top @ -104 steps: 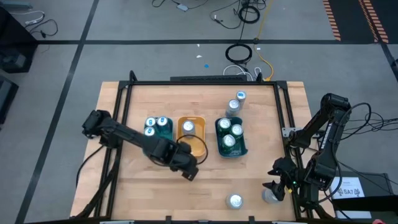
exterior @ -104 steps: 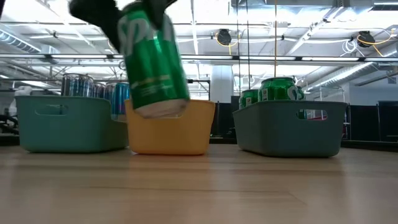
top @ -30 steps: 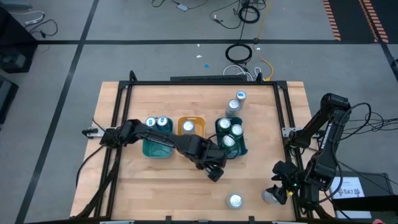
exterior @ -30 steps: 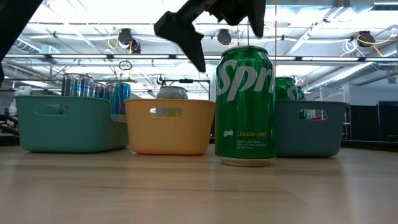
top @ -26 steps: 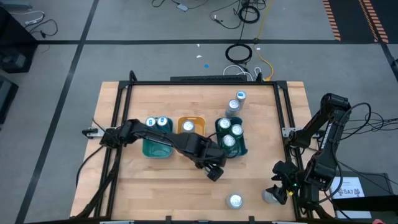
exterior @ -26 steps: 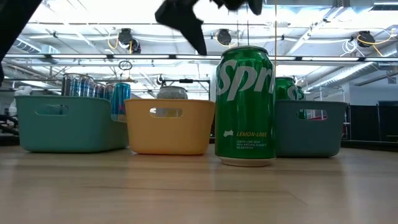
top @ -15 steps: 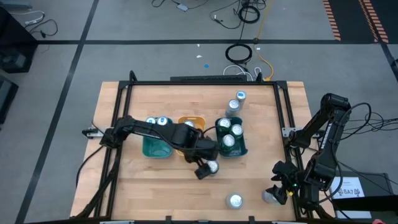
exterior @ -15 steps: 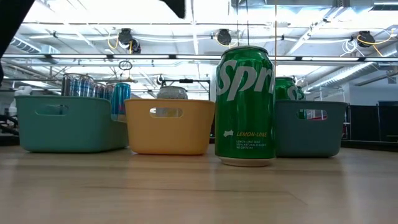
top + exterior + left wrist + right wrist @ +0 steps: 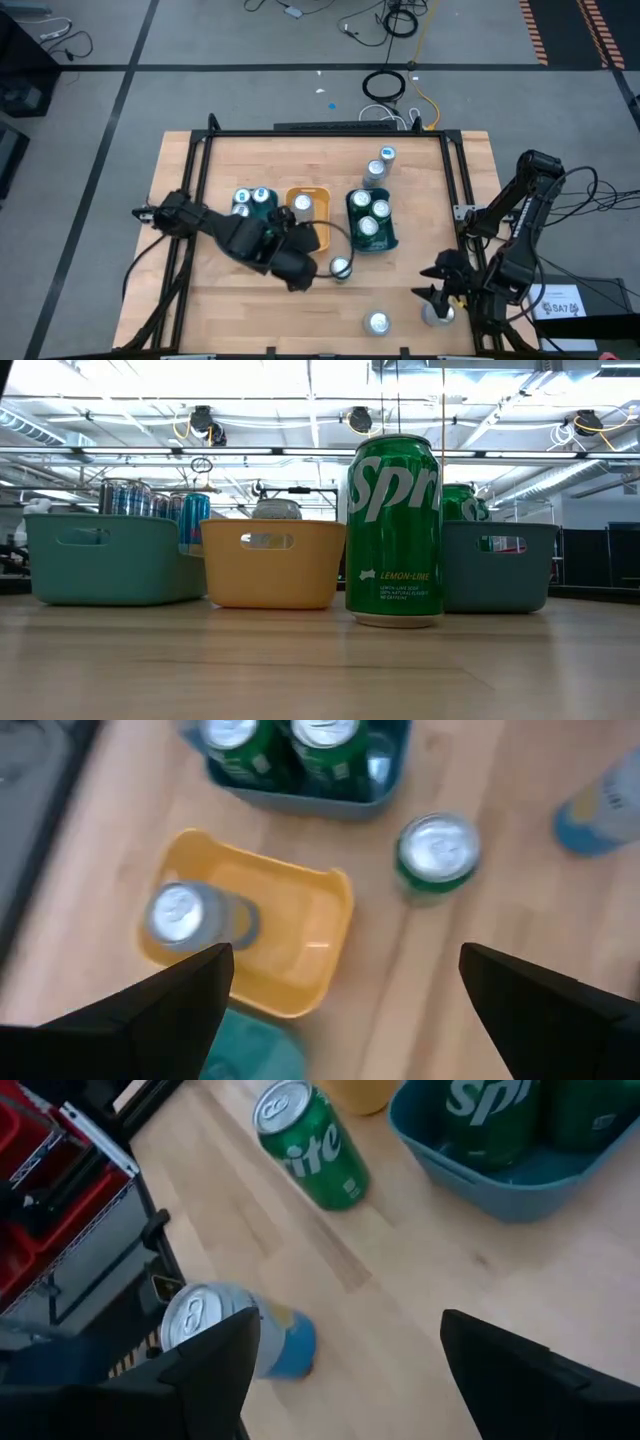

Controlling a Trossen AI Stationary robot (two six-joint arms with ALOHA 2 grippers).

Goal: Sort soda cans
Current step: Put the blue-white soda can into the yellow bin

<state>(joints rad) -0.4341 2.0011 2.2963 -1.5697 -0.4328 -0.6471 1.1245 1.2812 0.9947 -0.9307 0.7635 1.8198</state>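
A green soda can (image 9: 341, 267) stands upright on the wooden surface (image 9: 420, 200), alone, just in front of the gap between the yellow tray (image 9: 318, 232) and the dark-green tray (image 9: 389, 238); nothing touches it. In the low view this green can (image 9: 393, 530) hides part of the dark-green tray behind it.

Three trays sit in a row across the middle of the surface. The teal tray (image 9: 252, 244), nearest the left edge, holds blue cans (image 9: 262, 196) at its far end. The yellow tray in the middle holds one silver can (image 9: 304, 205), standing at its far end. The dark-green tray holds three green cans (image 9: 370, 227), all upright.

Behind the dark-green tray, toward the far edge, two more cans stand on the bare surface: a silver one (image 9: 374, 170) and a blue-banded one (image 9: 386, 154) just beyond it. Near the front edge, toward the right corner, a blue can (image 9: 377, 322) stands by itself, and a further can (image 9: 437, 314) stands at the front right corner under the right arm.

The left tool (image 9: 297, 272) hangs above the surface just in front of the yellow tray, beside the lone green can and apart from it; its fingers are spread wide and released, grasping nothing, as its wrist view shows with the can and the yellow tray between the two dark fingers (image 9: 165, 1005).

The right tool (image 9: 437, 290) is at the front right corner, over the can there; its fingers (image 9: 205, 1370) stand apart and grasp nothing.
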